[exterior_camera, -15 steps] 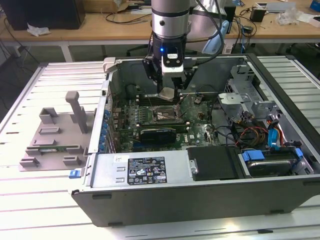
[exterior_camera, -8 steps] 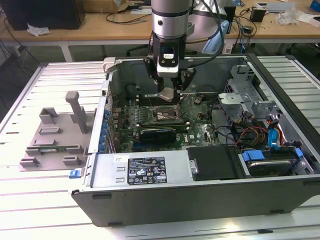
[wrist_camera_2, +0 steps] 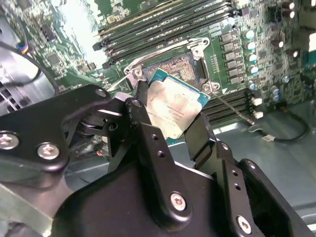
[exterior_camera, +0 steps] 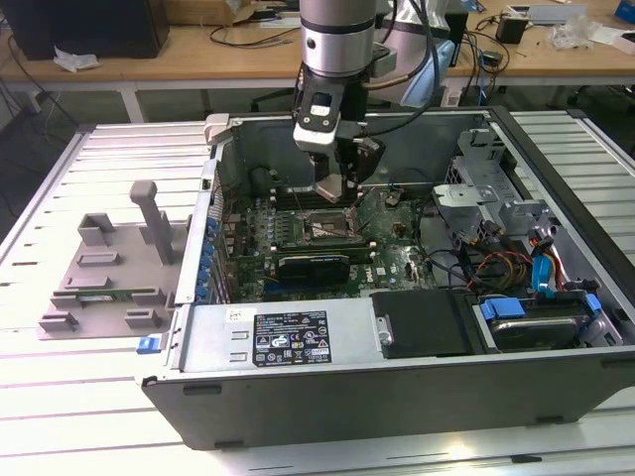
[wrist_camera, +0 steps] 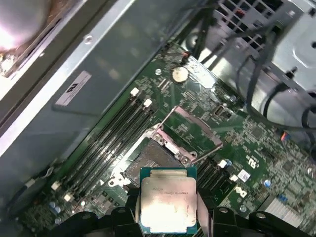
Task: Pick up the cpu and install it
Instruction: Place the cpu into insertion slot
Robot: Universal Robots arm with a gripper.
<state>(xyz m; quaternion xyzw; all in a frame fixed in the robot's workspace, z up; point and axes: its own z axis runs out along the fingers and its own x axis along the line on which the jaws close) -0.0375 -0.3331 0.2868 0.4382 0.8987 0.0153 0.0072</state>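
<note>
"Over the motherboard (exterior_camera: 387,260), inside the open computer case (exterior_camera: 397,382): is that where the gripper (exterior_camera: 335,190) hangs?"

"Yes, in the exterior view it points down above the socket (exterior_camera: 325,228), well apart from the grey tray (exterior_camera: 104,270) out on the table (exterior_camera: 60,397) at that view's left."

"And the cpu (wrist_camera_2: 174,109)?"

"Pinched between the two black fingers (wrist_camera_2: 148,140), which have closed in on opposite edges of it. They are only as far apart as the chip is wide. Its silvery top faces the camera in both wrist views."

"How does it sit against the pads?"

"Its green rim sticks out past the fingertips (most plainly in the first wrist view), so the far part of the cpu (wrist_camera: 167,203) is free and the near part is bracketed by them."

"Is it in the socket (wrist_camera: 154,159)?"

"No. The socket is bare, its metal frame (wrist_camera: 193,129) flipped back, and the chip is held just off its near edge. I cannot tell how high above the board it is."
</note>
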